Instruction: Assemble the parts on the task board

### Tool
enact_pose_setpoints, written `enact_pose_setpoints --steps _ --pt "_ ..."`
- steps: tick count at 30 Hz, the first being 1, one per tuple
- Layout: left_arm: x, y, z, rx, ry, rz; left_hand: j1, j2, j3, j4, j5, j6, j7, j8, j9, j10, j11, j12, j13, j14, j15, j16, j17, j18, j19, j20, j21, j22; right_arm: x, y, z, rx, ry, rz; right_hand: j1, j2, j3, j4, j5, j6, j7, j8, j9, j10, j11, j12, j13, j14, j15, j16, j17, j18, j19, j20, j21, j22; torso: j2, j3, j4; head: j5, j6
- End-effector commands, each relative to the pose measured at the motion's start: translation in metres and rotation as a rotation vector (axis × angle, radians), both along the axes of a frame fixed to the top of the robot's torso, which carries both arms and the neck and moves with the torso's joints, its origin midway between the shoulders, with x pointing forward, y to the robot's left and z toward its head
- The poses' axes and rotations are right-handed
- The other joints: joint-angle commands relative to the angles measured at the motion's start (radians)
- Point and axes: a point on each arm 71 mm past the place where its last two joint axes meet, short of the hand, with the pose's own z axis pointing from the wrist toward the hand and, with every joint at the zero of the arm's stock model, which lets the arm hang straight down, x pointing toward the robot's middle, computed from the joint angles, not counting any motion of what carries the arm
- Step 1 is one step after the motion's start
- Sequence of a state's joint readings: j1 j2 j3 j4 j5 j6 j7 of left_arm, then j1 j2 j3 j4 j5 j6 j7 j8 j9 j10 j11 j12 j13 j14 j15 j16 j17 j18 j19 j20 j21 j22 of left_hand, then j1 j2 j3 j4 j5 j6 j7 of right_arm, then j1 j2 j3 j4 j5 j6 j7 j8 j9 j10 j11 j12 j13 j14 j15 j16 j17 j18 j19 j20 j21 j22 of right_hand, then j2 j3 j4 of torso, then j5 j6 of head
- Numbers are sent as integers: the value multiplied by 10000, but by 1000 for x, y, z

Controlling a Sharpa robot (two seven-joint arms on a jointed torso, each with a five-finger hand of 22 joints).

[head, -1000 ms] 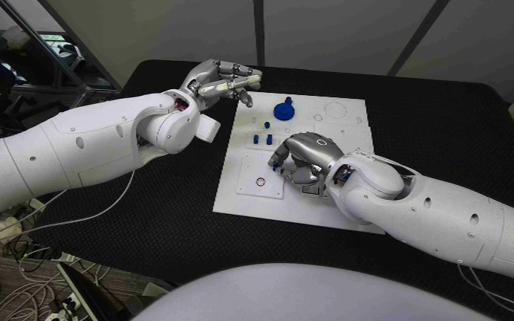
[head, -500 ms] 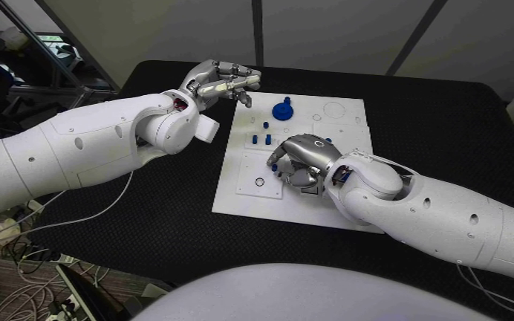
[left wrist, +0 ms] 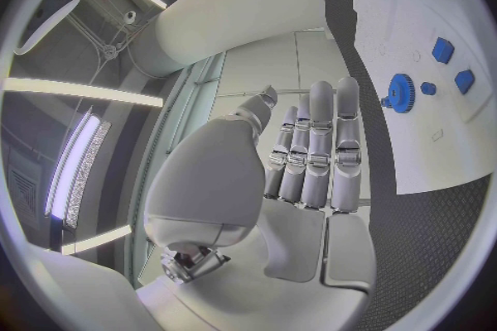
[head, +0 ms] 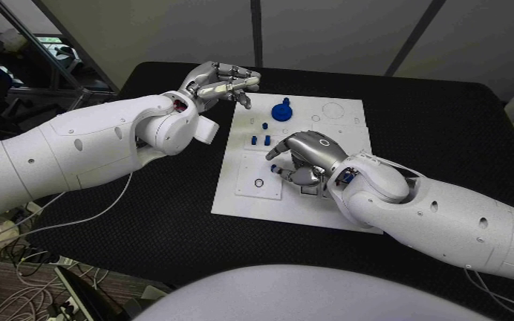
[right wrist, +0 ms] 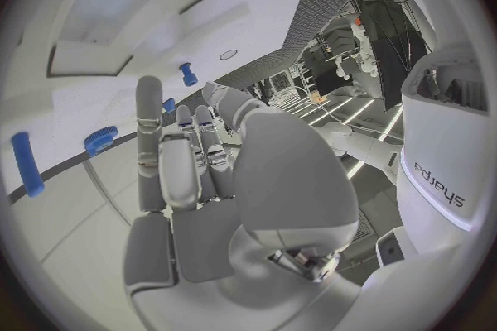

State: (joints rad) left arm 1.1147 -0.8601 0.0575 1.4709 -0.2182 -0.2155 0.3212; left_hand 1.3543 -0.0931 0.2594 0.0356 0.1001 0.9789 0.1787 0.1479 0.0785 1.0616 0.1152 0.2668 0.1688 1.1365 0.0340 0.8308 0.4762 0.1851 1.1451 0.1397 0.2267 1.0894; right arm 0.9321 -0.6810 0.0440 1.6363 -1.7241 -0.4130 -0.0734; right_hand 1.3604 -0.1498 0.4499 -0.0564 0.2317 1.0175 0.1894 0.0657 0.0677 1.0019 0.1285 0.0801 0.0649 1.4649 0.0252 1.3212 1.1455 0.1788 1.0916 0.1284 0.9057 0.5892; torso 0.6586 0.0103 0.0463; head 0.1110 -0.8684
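- Task board [head: 345,124], a flat white plate, lies mid-table on the black, finely textured table [head: 450,124], its long axis running away from the robot.
- Right hand [head: 303,156] hovers low over the board's middle, silver fingers curled downward; whether they pinch a part cannot be told. A small blue peg [head: 276,168] sits just beside its fingertips.
- Left hand [head: 220,83] hangs off the board's far-left corner, fingers held together and straight, holding nothing.
- Blue gear [head: 283,111], round and toothed with a stub on top, stands near the board's far edge, between the two hands and closer to the left.
- Small blue pegs [head: 261,140] stand upright in the board, just beyond the right hand, the nearer of the two.
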Motion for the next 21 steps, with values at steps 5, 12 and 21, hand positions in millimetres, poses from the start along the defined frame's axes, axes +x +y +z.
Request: enact_pose_setpoints --steps 5,12,21 --pt "0 -1 1 -70 33 -163 51 51 -56 14 42 -18 42 -36 -15 -85 -4 33 13 19 56 -43 -17 -44 75 -13 -49 -9 7 -23 16 416 198 -665 95 79 -86 6 78 34 -60 27 28 32 -41 164 25 143 52 -22 -16 69 -112 -5 24 6 -13 -14 3 -190 138" --pt "-1 2 1 -57 17 -123 51 51 -56 14 42 -18 42 -36 -15 -85 -4 33 13 19 56 -43 -17 -44 75 -13 -49 -9 39 -66 40 -877 774 -1588 -178 -26 -415 190 -77 -39 -219 -4 25 287 -172 457 21 251 -31 160 201 76 -45 -57 38 -26 2 -5 1 -450 363" --pt "-1 3 1 -61 -10 -103 68 60 -72 14 41 -33 48 -41 -18 -103 2 35 13 14 60 -46 -18 -44 78 -9 -59 -20 60 -97 49 -1502 635 -2158 -154 -102 -695 210 -49 -180 -304 -14 16 91 -200 470 -8 244 -58 137 143 69 -18 -90 -23 -91 12 -6 3 -564 487"
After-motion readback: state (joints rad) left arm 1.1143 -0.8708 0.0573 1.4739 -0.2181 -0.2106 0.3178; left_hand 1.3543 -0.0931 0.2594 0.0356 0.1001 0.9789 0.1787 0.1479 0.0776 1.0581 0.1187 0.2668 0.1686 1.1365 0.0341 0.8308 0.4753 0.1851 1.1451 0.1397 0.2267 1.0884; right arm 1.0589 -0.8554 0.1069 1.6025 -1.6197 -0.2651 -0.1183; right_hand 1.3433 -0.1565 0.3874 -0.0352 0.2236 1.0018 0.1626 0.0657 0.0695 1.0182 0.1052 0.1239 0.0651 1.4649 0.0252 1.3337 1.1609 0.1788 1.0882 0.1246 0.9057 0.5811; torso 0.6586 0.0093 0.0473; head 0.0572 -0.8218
